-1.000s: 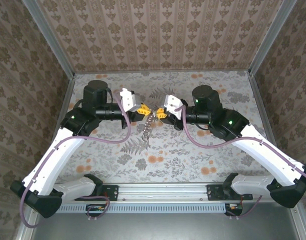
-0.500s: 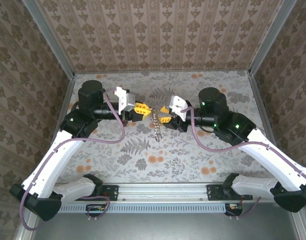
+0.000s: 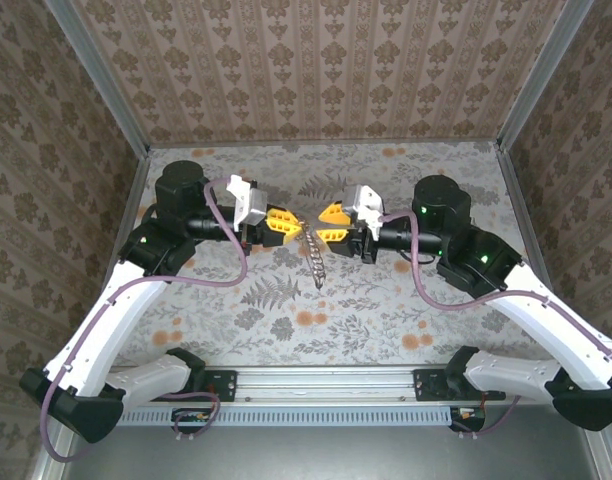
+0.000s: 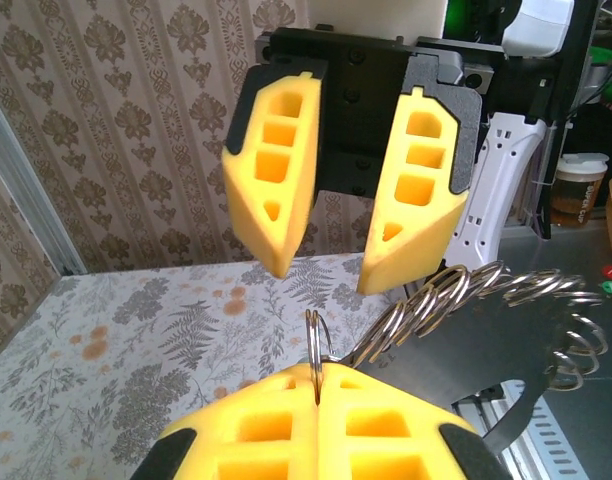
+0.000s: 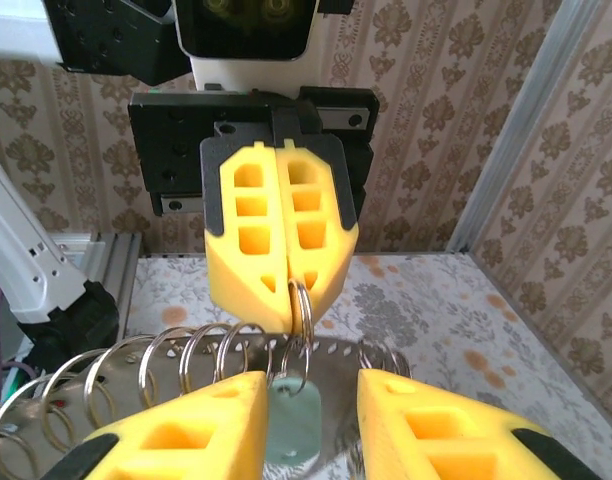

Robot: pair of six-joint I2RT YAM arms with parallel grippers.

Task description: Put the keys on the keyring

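Worktop [image 3: 386, 320] in flowered cloth is lying under both arms, with only purple cables [image 3: 226, 283] trailing nearby. Left end effector [image 3: 286, 224] is clamping one end ring of the keyring [image 3: 314, 258], which is dangling in mid-air between the arms. Right end effector [image 3: 323, 224] is facing it, fingers apart, holding nothing. Threading seems to be in hand. Next, the right one is needing to close on the pale tag [image 5: 291, 420] hanging between its fingers, possibly a key.

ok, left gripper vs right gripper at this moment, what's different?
1. The left gripper has its jaws shut flush; the right gripper has its jaws apart with a clear gap.
2. The left gripper pinches one ring of the keyring, and the rest of it hangs below; the right gripper clamps nothing.
Shared: both have yellow fingers and point at each other, tip to tip, with the keyring between them.
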